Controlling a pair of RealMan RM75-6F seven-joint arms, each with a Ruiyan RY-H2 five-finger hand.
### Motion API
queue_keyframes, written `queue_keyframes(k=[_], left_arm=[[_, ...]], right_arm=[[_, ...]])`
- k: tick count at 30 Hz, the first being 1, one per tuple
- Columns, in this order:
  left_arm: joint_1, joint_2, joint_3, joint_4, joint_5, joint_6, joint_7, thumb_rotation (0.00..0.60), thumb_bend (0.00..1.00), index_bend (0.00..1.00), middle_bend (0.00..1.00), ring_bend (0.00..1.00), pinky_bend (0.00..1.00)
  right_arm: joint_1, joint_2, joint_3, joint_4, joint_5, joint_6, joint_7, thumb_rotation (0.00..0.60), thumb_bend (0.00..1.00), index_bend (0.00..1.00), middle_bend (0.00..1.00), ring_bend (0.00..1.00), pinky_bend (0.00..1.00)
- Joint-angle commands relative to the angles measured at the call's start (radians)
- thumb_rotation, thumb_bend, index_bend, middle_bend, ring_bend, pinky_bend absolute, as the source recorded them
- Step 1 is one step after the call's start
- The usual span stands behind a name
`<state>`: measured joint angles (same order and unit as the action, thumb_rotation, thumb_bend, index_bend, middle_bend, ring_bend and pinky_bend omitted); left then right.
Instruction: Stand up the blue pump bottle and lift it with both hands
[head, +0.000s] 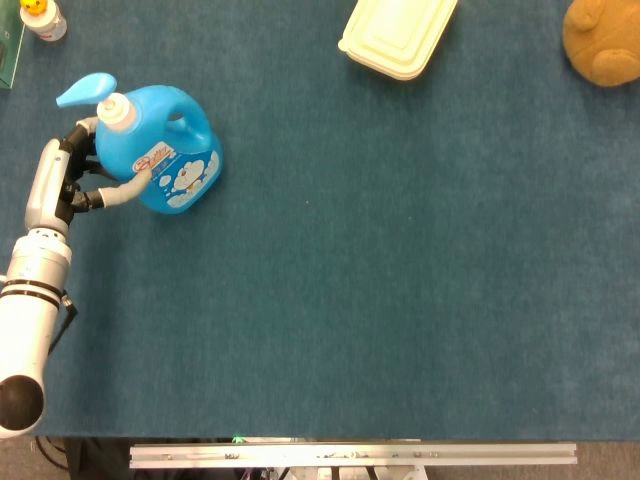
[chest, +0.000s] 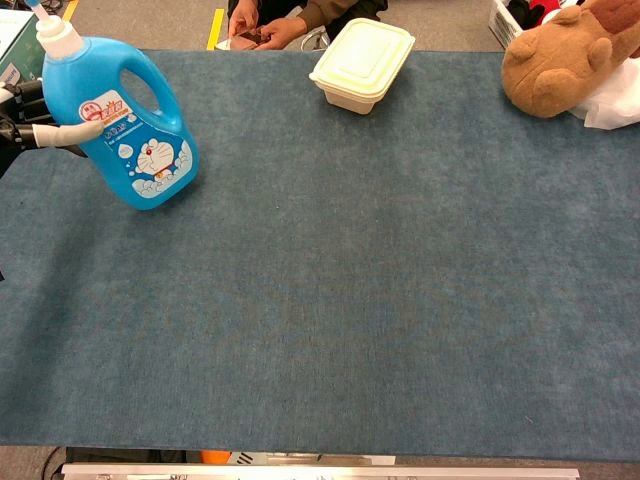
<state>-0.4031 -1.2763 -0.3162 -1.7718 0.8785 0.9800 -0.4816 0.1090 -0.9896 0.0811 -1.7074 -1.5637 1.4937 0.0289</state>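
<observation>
**Blue bottle gripped at far left**

Blue pump bottle (head: 160, 150) stands tilted at the far-left side of the table (head: 400, 280). Left hand (head: 85, 180) grips its body, pale fingers (chest: 65, 133) wrapped across the label. Right hand appears in neither view. Cream lidded container (chest: 362, 64) sits well apart.

Blue pump bottle (head: 160, 155), cartoon-print label

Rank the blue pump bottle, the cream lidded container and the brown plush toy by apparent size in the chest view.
1. Blue pump bottle, largest as seen, though it sits nearer the camera.
2. Brown plush toy, then cream lidded container; the toy looks larger even though it is cut off by the frame edge.
</observation>
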Motion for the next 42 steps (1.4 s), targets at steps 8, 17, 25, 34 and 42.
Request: queue_keyframes(k=[8, 17, 25, 34, 42], left_arm=[[0.014, 0.095, -0.011, -0.01, 0.214, -0.128, -0.169, 0.6, 0.22, 0.41, 0.4, 0.45, 0.44], [0.017, 0.118, 0.019, -0.039, 0.369, -0.115, -0.234, 0.6, 0.22, 0.41, 0.4, 0.44, 0.44], [0.025, 0.134, 0.046, -0.099, 0.436, -0.061, -0.243, 0.6, 0.22, 0.41, 0.4, 0.44, 0.44], [0.03, 0.144, 0.076, -0.158, 0.454, -0.014, -0.218, 0.6, 0.22, 0.41, 0.4, 0.44, 0.44], [0.025, 0.141, 0.103, -0.194, 0.447, 0.003, -0.172, 0.6, 0.22, 0.41, 0.4, 0.43, 0.44]], right_arm=[[0.058, 0.057, 0.009, -0.103, -0.035, -0.066, 0.04, 0.6, 0.04, 0.06, 0.25, 0.26, 0.27], [0.154, 0.119, 0.03, -0.252, -0.04, -0.189, 0.188, 0.6, 0.04, 0.1, 0.27, 0.26, 0.27], [0.261, 0.116, 0.053, -0.349, -0.002, -0.339, 0.201, 0.6, 0.11, 0.21, 0.29, 0.26, 0.27], [0.363, 0.022, 0.113, -0.395, 0.152, -0.435, 0.168, 0.6, 0.2, 0.28, 0.33, 0.26, 0.27], [0.444, -0.04, 0.157, -0.456, 0.335, -0.473, 0.016, 0.6, 0.2, 0.32, 0.33, 0.25, 0.27]])
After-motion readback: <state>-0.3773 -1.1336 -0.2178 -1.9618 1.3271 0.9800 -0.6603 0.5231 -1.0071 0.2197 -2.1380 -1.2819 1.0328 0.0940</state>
